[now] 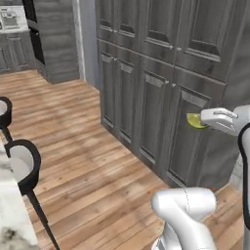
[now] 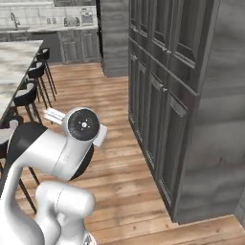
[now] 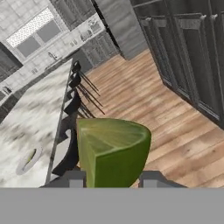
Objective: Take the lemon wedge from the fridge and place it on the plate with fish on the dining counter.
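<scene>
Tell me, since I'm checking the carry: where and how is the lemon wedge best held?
Across its two flat cut faces, low near the rind, coming from the rind side, as the gripper does now. The lemon wedge tapers to a ridge, so flat sides give the fingers the surest seat.

dining counter (image 3: 30,118) mid-left of hand view, plate (image 3: 29,159) lying near its lower-left; stools (image 3: 74,94) along edge.

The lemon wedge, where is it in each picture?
Left base view: the lemon wedge sits at the right, at the tip of the claw.
Right base view: I can't find it.
Hand view: low in the middle, big, between the claw's fingertips.
Shared landmark: the dark stools.
</scene>
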Tool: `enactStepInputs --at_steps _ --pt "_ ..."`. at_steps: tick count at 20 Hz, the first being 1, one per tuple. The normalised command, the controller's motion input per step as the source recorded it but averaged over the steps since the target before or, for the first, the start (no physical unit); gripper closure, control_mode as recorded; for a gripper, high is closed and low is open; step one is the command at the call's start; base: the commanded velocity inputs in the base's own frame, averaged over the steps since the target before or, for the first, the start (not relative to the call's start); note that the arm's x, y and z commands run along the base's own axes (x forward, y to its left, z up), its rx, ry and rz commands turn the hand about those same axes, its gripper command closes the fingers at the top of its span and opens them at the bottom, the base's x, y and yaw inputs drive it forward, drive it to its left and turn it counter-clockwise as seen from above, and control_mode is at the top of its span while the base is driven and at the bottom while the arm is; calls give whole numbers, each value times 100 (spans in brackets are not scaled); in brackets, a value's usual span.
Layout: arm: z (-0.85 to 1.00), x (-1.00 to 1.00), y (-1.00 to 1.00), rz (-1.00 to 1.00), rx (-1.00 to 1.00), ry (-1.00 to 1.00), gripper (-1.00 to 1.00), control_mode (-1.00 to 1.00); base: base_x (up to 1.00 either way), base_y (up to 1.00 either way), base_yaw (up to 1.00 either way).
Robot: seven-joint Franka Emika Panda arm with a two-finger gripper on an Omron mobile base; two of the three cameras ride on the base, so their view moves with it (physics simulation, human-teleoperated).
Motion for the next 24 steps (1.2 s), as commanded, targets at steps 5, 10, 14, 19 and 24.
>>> enactStepInputs --at_steps 5,10,14,19,24 --pt "0 0 0 0 0 0 100 100 91 0 69" --pt "0 0 0 0 0 0 100 100 49 0 76" --pt "0 0 0 0 0 0 100 100 26 0 79" --pt "0 0 0 0 0 0 100 100 82 15 56" --pt "0 0 0 0 0 0 100 100 100 29 13"
